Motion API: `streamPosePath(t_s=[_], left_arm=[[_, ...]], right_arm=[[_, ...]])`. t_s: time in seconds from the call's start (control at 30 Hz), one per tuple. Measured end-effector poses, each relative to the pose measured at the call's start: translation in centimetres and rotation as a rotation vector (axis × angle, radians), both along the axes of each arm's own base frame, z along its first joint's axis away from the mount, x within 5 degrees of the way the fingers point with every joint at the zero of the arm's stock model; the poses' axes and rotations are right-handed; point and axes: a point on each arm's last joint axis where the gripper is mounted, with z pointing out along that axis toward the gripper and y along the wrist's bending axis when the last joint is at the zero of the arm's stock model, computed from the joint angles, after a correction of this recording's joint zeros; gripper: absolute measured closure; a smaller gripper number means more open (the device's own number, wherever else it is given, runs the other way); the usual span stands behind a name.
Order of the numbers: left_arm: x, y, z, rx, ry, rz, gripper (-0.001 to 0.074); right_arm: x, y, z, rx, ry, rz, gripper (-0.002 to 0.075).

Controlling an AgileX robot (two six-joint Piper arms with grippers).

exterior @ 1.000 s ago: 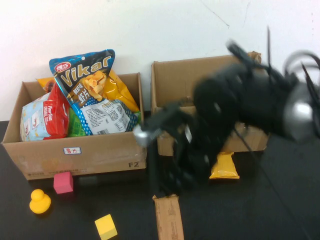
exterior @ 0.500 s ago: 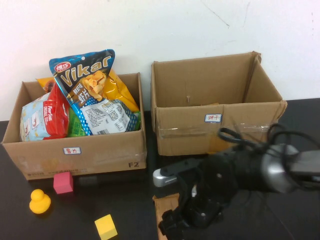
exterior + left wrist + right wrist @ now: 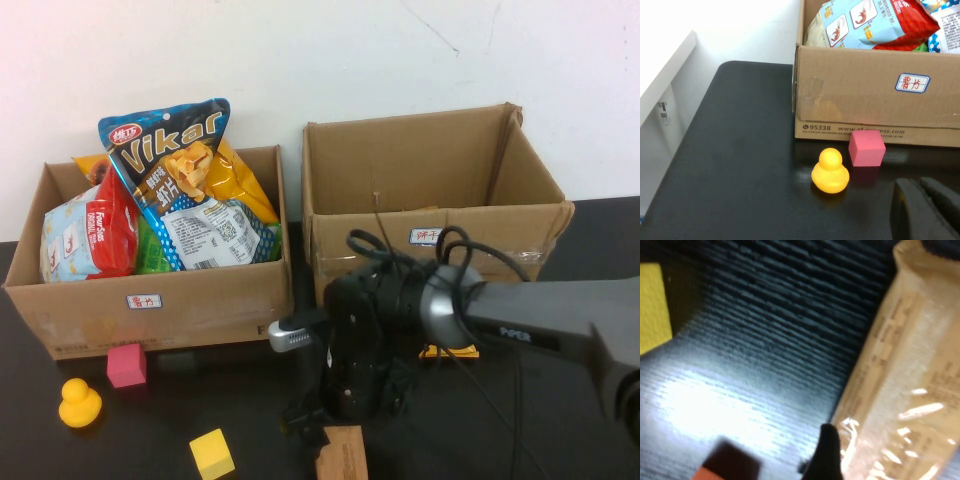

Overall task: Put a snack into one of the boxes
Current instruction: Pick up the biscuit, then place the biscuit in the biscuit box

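Looking down from the high view, I see my right gripper [image 3: 318, 428] low over the black table [image 3: 150, 440], its fingers hidden under my own wrist, so I cannot tell whether they are apart or together; the brown snack packet [image 3: 341, 455] lies flat just beneath and in front of it, touching or nearly so; behind my arm stands the empty box [image 3: 430, 215], and a yellow snack bag [image 3: 437, 351] peeks out at its foot beside my wrist; off to my left sits the full box [image 3: 150, 300] with the Vikar bag [image 3: 185, 180] upright in it; the pink cube [image 3: 127, 364], yellow duck [image 3: 79, 402] and yellow cube [image 3: 212, 453] lie on the table left of my gripper.

From the left wrist view, my left gripper [image 3: 927, 207] hovers high above the table, and I cannot tell how its fingers stand; just ahead of it are the duck [image 3: 830, 171] and the pink cube [image 3: 866, 148], the cube against the full box's [image 3: 840, 90] front wall.

From the right wrist view, one dark fingertip [image 3: 827, 452] rests at the edge of the snack packet [image 3: 900, 385]; the yellow cube [image 3: 652, 307] shows well apart.
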Motion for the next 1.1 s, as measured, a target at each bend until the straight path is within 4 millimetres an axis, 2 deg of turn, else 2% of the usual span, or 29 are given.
streamPosePath(t_s=[0.33,0.53,0.63,0.7,0.73,0.83,0.87,1.0,1.1], left_arm=[[0.0,0.0,0.0,0.000,0.000,0.000,0.0736],[0.0,0.0,0.0,0.000,0.000,0.000,0.0736],[0.0,0.0,0.0,0.000,0.000,0.000,0.0736],[0.0,0.0,0.0,0.000,0.000,0.000,0.0736],[0.0,0.0,0.0,0.000,0.000,0.000,0.0736],[0.0,0.0,0.0,0.000,0.000,0.000,0.0736],[0.0,0.0,0.0,0.000,0.000,0.000,0.0736],[0.0,0.0,0.0,0.000,0.000,0.000,0.0736],[0.0,0.0,0.0,0.000,0.000,0.000,0.0736]], right_arm=[[-0.2,0.7,-2.5,-0.014,0.023,-0.014,0.0124],[-0.1,0.8,-2.7,-0.008,0.031,-0.027,0.0127],[-0.1,0.8,-2.6,-0.008,0.029,-0.010,0.0183],[-0.1,0.9,-2.6,-0.006,0.028,0.009,0.0274],[-0.1,0.9,-2.3,-0.003,0.024,0.019,0.0273],[-0.1,0.9,-0.2,0.022,-0.014,0.041,0.0273],[0.0,1.0,1.2,0.037,-0.046,0.052,0.0273],[0.6,0.5,8.5,0.122,-0.271,0.085,0.0274],[1.3,-0.7,13.5,0.141,-0.483,0.107,0.0274]])
